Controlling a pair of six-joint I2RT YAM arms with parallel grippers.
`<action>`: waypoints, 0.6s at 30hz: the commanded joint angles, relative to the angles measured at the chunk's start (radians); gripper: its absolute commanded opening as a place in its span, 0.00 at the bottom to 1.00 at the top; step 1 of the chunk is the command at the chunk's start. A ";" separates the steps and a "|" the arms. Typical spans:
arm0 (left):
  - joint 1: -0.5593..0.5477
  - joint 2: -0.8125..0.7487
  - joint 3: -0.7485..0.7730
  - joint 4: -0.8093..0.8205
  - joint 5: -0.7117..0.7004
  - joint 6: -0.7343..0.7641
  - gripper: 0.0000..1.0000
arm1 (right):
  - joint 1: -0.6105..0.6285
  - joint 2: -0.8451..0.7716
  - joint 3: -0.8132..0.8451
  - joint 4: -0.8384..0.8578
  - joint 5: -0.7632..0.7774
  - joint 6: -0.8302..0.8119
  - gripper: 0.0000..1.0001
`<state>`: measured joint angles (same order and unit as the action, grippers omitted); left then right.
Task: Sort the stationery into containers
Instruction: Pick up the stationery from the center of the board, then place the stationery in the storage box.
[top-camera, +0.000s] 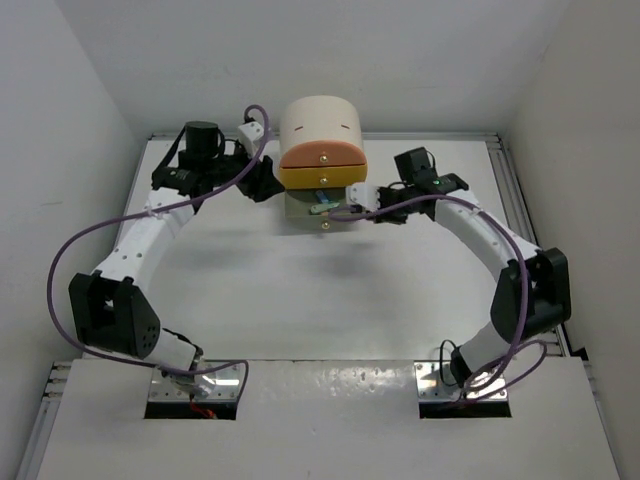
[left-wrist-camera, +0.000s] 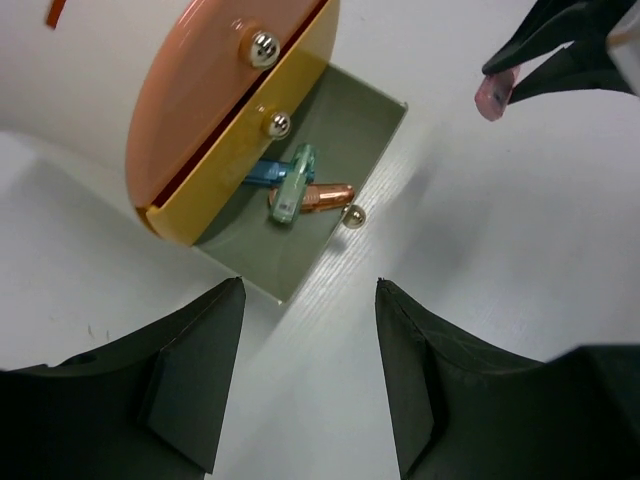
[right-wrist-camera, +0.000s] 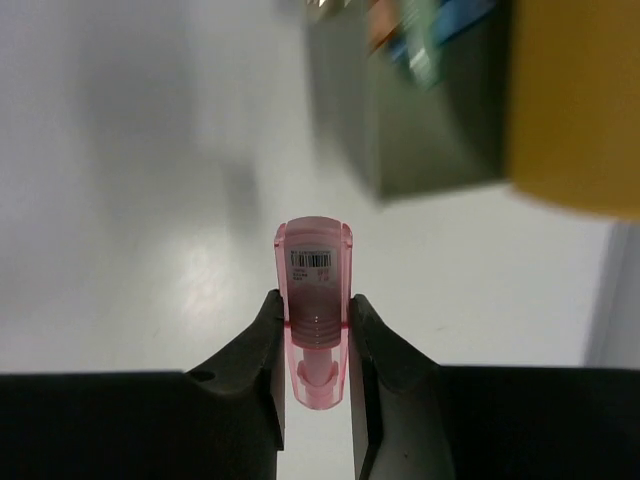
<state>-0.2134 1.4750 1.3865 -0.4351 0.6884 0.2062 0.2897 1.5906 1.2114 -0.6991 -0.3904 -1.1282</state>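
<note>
On the white worktop (top-camera: 260, 290) stands the cream arch-topped cabinet (top-camera: 318, 122). Its grey-green bottom drawer (left-wrist-camera: 360, 130) is pulled out and holds blue, green and copper capsule-shaped pieces (left-wrist-camera: 295, 185). The left gripper (left-wrist-camera: 310, 290) hangs open and empty left of the cabinet, while the right gripper (right-wrist-camera: 315, 305) is clamped on a translucent pink capsule-shaped piece (right-wrist-camera: 314, 270) above the worktop, near the drawer's right side.

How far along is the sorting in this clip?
Done: the open grey drawer already holds a blue piece, a green piece and an orange piece. In hand: the right hand grips a pink piece near that drawer; the left hand is open and empty. Left: the pink piece is not yet in.
</note>
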 joint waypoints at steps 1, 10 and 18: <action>0.046 -0.068 -0.052 0.084 0.040 -0.042 0.61 | 0.098 0.003 0.091 0.227 0.060 0.246 0.00; 0.121 -0.125 -0.175 0.145 0.053 -0.067 0.61 | 0.256 0.190 0.208 0.412 0.217 0.311 0.00; 0.151 -0.157 -0.242 0.168 0.059 -0.054 0.61 | 0.261 0.270 0.192 0.553 0.248 0.292 0.08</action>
<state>-0.0772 1.3693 1.1687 -0.3164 0.7132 0.1482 0.5537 1.8671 1.3827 -0.2653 -0.1638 -0.8505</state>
